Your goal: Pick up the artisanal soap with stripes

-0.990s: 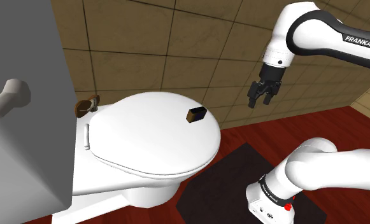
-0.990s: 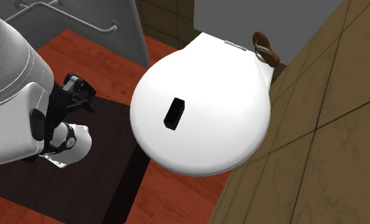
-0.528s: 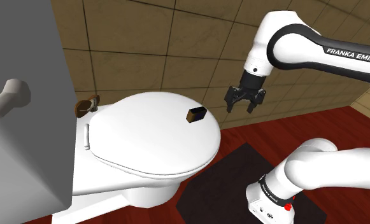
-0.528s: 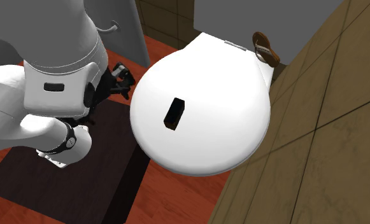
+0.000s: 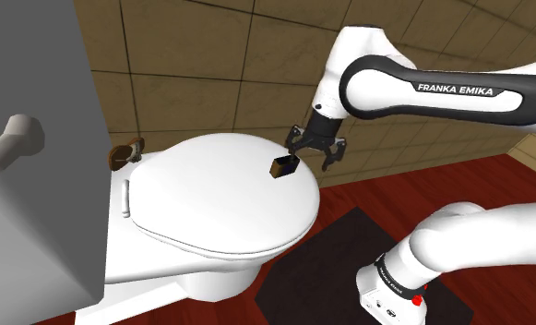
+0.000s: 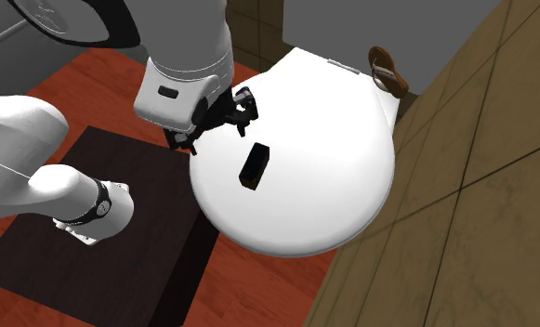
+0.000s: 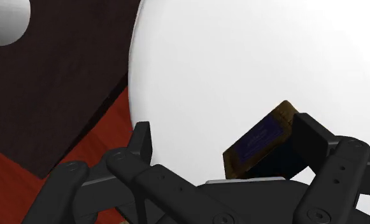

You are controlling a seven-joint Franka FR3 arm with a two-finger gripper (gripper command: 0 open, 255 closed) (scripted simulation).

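Seeing a white lid (image 5: 201, 203), tan tiles (image 5: 192, 74), red floor (image 5: 367, 189), dark mat (image 5: 335, 245), my gripper (image 5: 313, 155), fingers spread, now arrived at two o'clock of the soap (image 5: 283, 167).

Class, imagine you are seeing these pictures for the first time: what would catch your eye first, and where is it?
A big white closed toilet lid dominates the middle of the shoulder view, with a small dark brown block of soap lying near its edge. A black two-finger claw hangs open just beside that soap, on the shoulder view's right of it.
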